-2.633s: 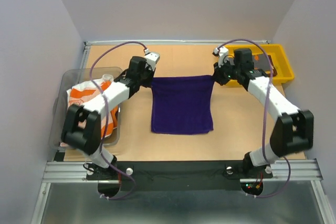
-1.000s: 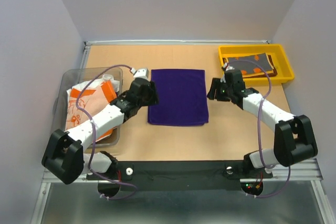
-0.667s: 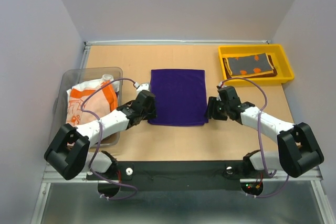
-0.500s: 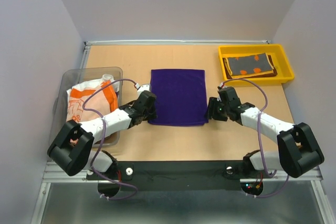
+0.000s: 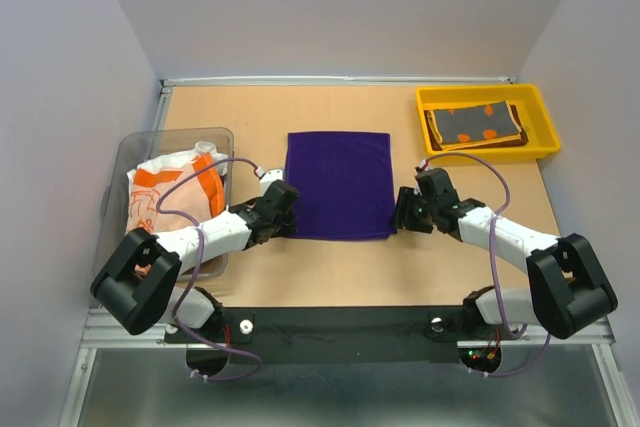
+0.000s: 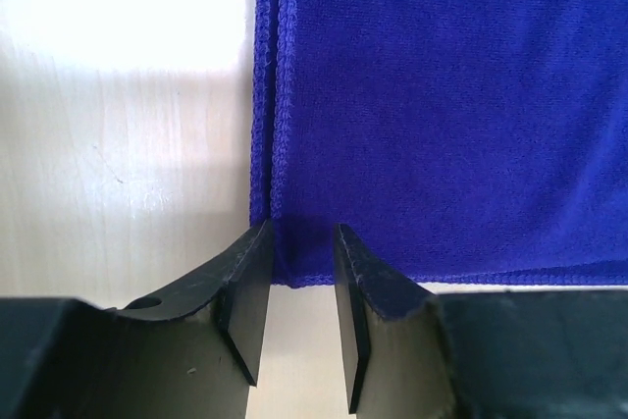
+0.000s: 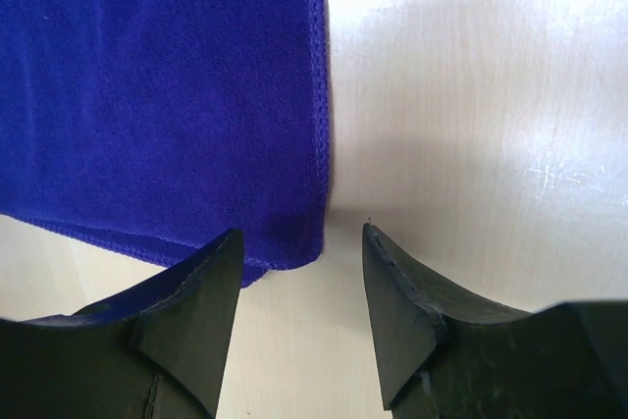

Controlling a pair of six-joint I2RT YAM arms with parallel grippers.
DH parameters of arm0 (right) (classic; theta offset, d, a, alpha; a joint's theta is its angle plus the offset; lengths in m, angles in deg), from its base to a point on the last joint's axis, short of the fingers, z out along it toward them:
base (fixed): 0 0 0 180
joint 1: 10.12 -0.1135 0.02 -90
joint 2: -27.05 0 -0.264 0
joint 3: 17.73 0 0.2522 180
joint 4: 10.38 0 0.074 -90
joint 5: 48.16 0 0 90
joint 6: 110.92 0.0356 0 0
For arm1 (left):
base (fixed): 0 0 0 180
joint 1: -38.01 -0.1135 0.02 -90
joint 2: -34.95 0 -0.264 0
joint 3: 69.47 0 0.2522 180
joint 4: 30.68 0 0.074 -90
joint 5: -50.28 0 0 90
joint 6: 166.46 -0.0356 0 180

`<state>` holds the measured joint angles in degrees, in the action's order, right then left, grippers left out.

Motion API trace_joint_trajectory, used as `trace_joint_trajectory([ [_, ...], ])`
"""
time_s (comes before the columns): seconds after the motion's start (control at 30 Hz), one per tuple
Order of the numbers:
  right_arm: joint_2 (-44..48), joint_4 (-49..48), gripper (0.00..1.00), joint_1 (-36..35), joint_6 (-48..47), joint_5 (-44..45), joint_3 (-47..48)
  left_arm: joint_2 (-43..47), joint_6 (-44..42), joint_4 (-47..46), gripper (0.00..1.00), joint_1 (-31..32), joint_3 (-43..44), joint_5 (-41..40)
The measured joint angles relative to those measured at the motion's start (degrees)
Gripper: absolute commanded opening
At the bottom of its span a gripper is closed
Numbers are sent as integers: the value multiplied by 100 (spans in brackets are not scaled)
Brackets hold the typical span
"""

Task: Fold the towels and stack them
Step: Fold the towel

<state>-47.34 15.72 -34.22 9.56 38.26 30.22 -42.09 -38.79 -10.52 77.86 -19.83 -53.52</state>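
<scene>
Purple towel (image 5: pixel 339 185) flat, folded double, mid-table; left gripper (image 6: pixel 294 272) jaws narrowly parted astride its near-left corner, right gripper (image 7: pixel 299 272) jaws apart at near-right corner, neither clamped; patterned towel (image 5: pixel 475 125) in yellow tray (image 5: pixel 535 107)

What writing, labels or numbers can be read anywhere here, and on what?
None: no readable text in any view.
The purple towel is plain.
The plastic bag in the clear bin and the cloth in the yellow tray show only orange shapes, not letters.
The arms carry no legible markings.
</scene>
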Motion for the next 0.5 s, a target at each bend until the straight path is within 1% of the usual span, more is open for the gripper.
trace_joint_trajectory([
  [0.37,0,-118,57,0,66,-2,-66,-28,39,70,41,31,-66,-26],
  [0.4,-2,-140,56,0,68,-2,-79,-28,39,70,40,33,-66,-26],
  [0.47,-37,-192,55,0,85,-9,-109,-35,39,68,29,33,-66,-26],
  [0.5,-68,-214,53,0,87,-11,-116,-39,33,70,28,33,-66,-28],
])
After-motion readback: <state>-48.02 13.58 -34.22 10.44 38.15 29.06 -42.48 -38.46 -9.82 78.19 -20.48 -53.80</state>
